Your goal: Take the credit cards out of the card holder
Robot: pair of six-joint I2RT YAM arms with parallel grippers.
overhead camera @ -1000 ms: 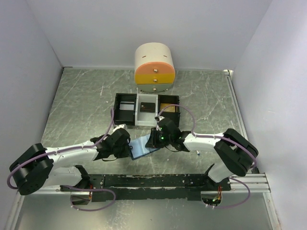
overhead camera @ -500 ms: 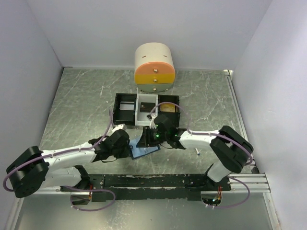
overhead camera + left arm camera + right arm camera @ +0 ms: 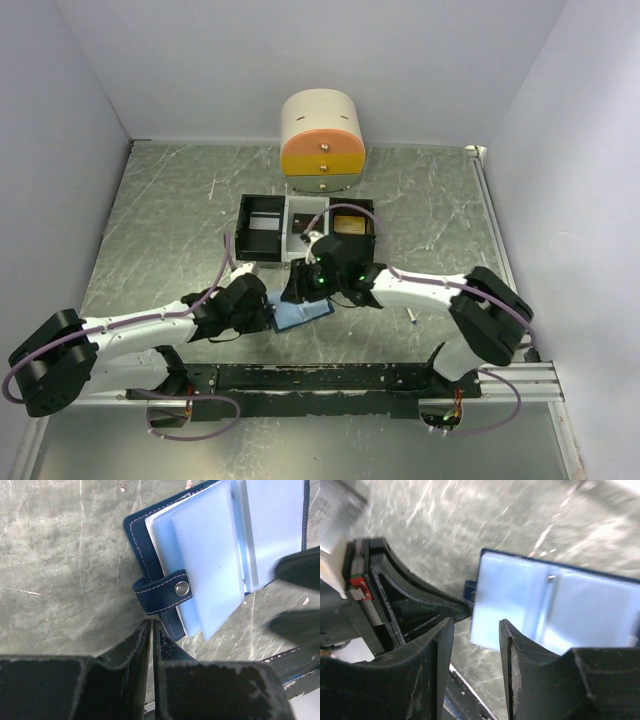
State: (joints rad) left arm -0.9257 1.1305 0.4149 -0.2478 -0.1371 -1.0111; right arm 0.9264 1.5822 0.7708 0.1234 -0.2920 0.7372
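Credit cards are not showing in the pockets I am seeing, so I am judging the task as maybe far along. A tan-gold piece [image 3: 350, 226] is lying in the right compartment of the tray [image 3: 262, 205], possibly one card. The card holder [image 3: 210, 565] is lying open between the tray and the table's [image 3: 160, 230] near edge, with its pale blue pockets facing up. My left gripper [image 3: 151, 630] is pressing its jaws together on nothing, just beside the clasp tab [image 3: 162, 592]. My right gripper [image 3: 475, 630] is hovering above with its jaws spread.

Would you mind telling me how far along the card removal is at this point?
Done: card holder lies open; a tan-gold card seems to sit in the tray. In hand: right end effector open over the pockets, left end effector shut by the clasp. Left: any remaining cards, none visible.
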